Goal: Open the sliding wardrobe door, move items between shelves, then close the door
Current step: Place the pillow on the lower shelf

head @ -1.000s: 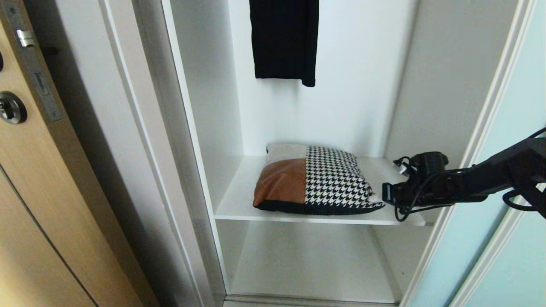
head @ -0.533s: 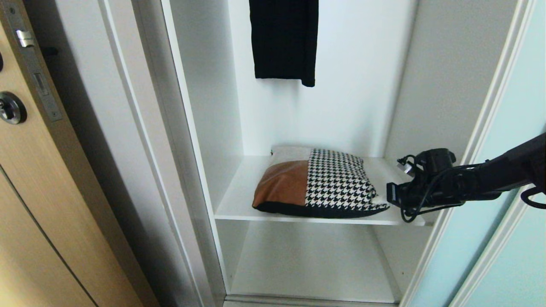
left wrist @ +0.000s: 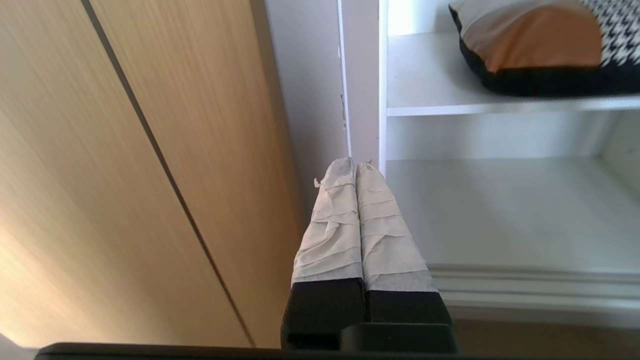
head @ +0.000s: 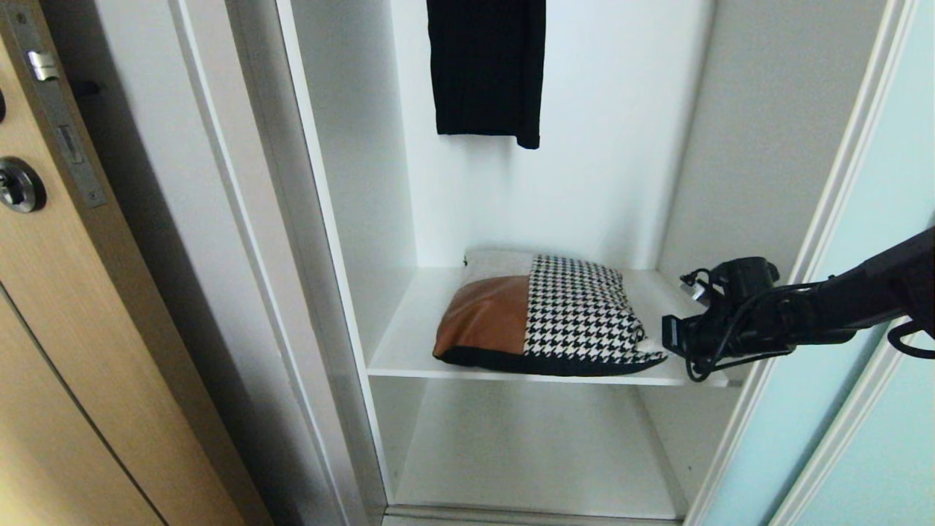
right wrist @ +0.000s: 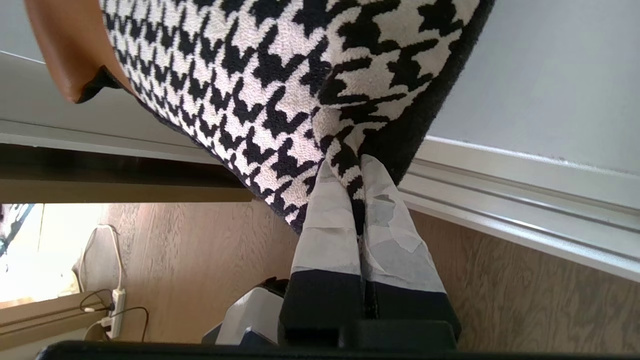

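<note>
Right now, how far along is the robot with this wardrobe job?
Done: the sliding wardrobe door stands open. In hand: the right hand is shut on a corner of the cushion, which lies on the upper shelf. Left: moving it, perhaps to the bare lower shelf, then closing the door. The left hand hangs shut, idle.

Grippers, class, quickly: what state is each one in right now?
Left gripper: shut, holding nothing, beside the wardrobe.
Right gripper: shut on a corner of the square patchwork cushion with brown leather and houndstooth patches.
</note>
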Tool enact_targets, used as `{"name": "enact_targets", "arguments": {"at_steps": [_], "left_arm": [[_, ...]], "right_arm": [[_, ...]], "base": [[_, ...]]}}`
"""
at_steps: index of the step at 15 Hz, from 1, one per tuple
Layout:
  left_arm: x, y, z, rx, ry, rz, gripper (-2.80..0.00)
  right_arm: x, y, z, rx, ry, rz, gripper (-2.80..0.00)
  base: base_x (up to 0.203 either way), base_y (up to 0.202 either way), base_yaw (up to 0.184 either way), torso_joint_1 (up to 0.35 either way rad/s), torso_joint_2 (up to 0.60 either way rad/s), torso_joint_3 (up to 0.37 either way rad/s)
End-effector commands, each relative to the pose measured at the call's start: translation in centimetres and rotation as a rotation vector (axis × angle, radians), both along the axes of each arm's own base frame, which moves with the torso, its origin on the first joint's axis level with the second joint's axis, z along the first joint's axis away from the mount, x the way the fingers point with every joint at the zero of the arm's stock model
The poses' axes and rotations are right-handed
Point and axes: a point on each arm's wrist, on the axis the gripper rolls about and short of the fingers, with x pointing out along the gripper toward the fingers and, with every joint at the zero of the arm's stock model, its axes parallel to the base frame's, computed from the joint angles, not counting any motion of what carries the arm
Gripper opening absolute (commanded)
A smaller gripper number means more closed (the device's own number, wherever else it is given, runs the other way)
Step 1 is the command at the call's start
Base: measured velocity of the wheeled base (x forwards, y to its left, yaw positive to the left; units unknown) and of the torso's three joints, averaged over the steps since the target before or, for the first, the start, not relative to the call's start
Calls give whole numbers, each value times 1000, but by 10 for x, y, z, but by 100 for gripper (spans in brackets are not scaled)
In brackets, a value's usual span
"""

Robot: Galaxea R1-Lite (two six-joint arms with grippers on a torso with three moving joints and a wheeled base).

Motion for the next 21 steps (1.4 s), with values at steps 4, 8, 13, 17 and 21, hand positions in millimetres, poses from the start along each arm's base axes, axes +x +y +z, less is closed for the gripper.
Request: {"name": "enact_targets", "arguments": {"at_steps": [4,8,13,17,21], "left_arm": [[0,0,0,19,7,-5,-280],[0,0,0,19,1,-7,-280],[-4,0,34,24,-59,1,-280],[22,0,114,29,-4,4,-280],[93,1,165,11,151,-47,-280]], "right_arm": [[-5,-18,-19,6,59,-40,-280],[-2,-20,-22,6,60,-45,-280],[-5,-20,-16,3,53,-44,-280],[-4,-16,-14,3,42,-32,-280],[-3,-17,-19,5,49,-34,-280]], "base": [[0,0,0,0,0,0],[0,0,0,0,0,0],[0,0,0,0,0,0],[0,0,0,0,0,0],[0,0,0,0,0,0]]}}
